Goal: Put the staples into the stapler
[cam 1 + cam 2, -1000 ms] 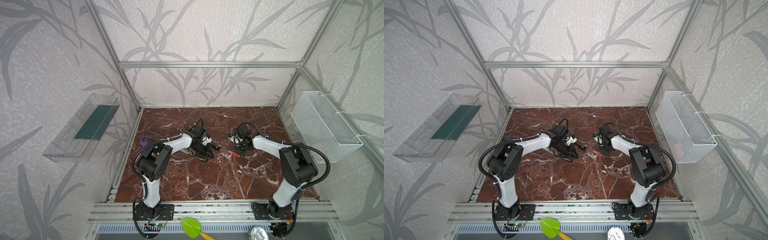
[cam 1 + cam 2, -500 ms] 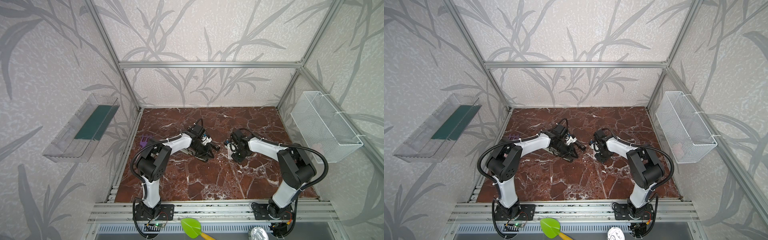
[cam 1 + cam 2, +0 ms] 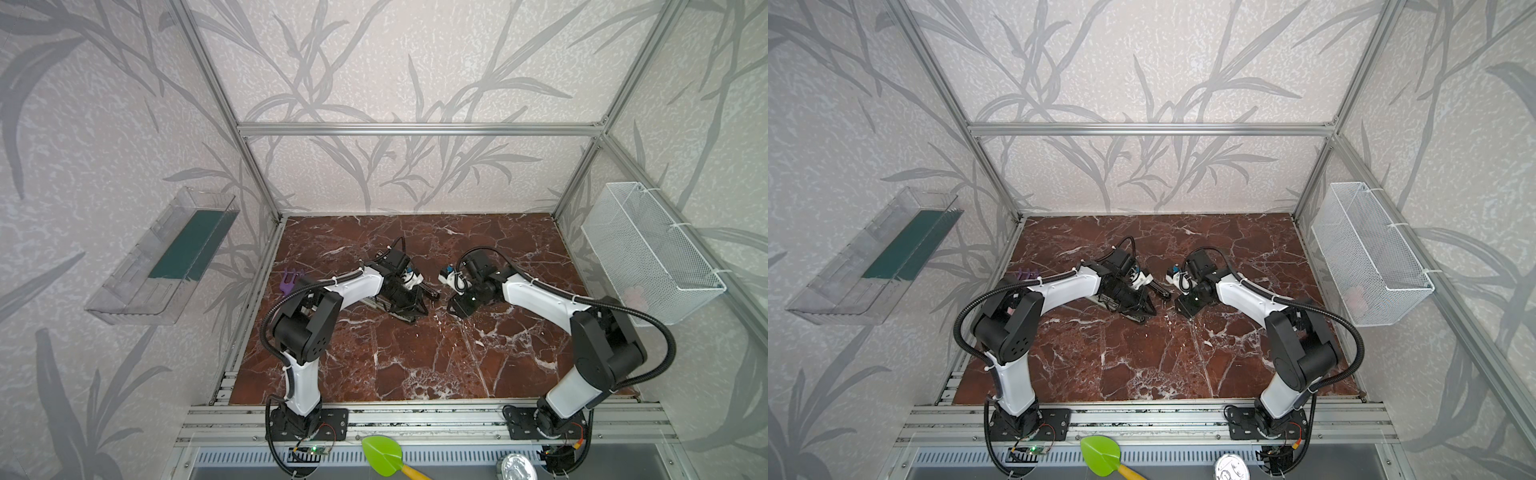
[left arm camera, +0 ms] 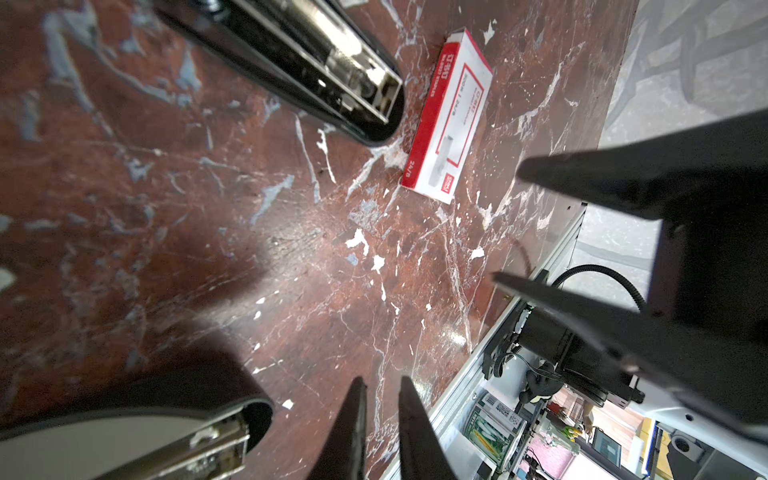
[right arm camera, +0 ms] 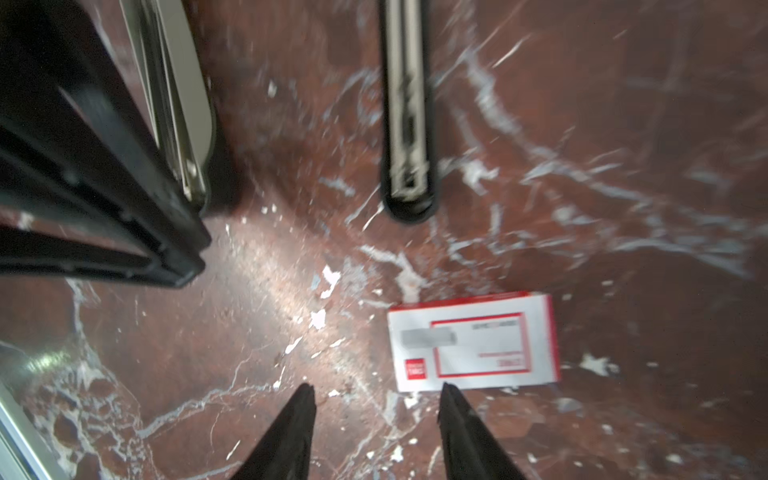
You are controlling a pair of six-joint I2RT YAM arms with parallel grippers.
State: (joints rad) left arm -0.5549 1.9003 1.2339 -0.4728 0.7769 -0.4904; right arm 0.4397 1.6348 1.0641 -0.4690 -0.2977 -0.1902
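Observation:
The stapler lies swung open on the marble. In the left wrist view its magazine arm (image 4: 316, 62) with the bare metal channel reaches toward the staples (image 4: 451, 116), a white and red box lying flat. The stapler's other half (image 4: 124, 440) lies beside my left gripper (image 4: 382, 382), whose fingers stand a narrow gap apart with nothing between. My right gripper (image 5: 376, 392) is open just above the floor, one fingertip at the staples box's (image 5: 471, 343) edge. In both top views the box is hidden under the right gripper (image 3: 455, 307), which faces the left gripper (image 3: 413, 309) over the stapler (image 3: 430, 293).
A purple tool (image 3: 289, 280) lies by the left rail. A clear bin (image 3: 166, 266) hangs on the left wall and a white wire basket (image 3: 648, 253) on the right wall. A green scoop (image 3: 384, 455) sits in front of the base rail.
My right gripper has swung left and toward the front, coming over the staples box, and its jaws have widened. The left arm and the stapler have stayed put.

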